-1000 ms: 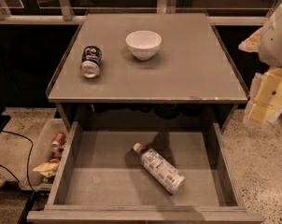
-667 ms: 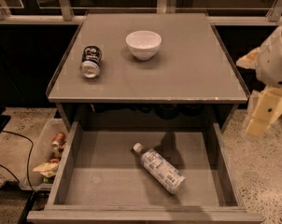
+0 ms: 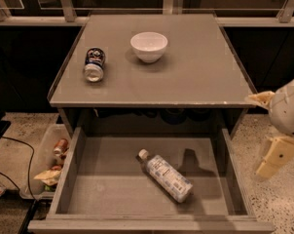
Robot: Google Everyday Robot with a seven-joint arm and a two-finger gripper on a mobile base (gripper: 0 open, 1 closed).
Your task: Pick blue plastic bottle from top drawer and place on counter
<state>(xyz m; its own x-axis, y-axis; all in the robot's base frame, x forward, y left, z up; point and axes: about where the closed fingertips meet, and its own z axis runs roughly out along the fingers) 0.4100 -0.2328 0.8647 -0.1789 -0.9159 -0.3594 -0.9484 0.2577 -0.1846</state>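
At the lower left of the frame, a clear bin of snack packets (image 3: 42,165) sat on the floor beside the cabinet, outside the task. On the grey bench (image 3: 200,77), in the upper middle, a blue soda can (image 3: 94,65) lay on its side near the left rim, with a white bowl (image 3: 149,46) upright just to its right. The bench's right half was bare, which looked like the natural place to set something down. Below it, the top drawer (image 3: 65,179) stood pulled fully open, exposing its flat floor from above. The blue plastic bottle (image 3: 166,175) lay there on its side, slanted, white cap toward the upper left, apart from every wall, so it seemed reachable from overhead. At the right edge, the cream-coloured gripper (image 3: 278,150) hung outside the drawer's right wall, well apart from the bottle and holding nothing. It was fully open. The pick appeared not yet begun.
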